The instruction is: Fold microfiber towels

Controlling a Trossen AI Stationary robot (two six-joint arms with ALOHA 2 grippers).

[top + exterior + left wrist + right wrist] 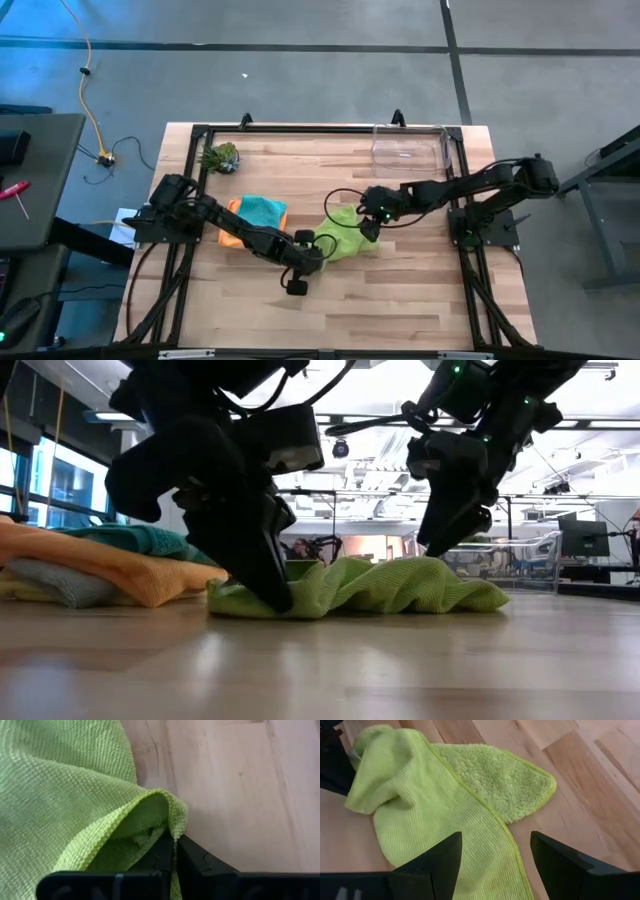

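The lime green towel point(345, 238) lies crumpled in the middle of the wooden desk point(400, 300). The left gripper point(322, 243) is down at one edge of it, and its jaws are pressed together on a folded bit of the towel's hem. The right gripper point(370, 228) is low over the other side of the same towel. Its jaws stand apart and hold nothing.

Just beside the left arm sits a stack of folded towels. From above, a teal towel point(264, 209) lies on top of an orange towel point(235, 232). From the low view, a grey towel point(55, 582) shows under the orange one, with a thin bit of yellow below it. So that makes four in the stack and one on the desk.

One clear plastic bin point(410, 145) stands at the far edge of the desk, well apart from the towels. One small green spiky plant point(220, 157) sits in the far corner on the left arm's side. Nothing lies between the grippers and the green towel.
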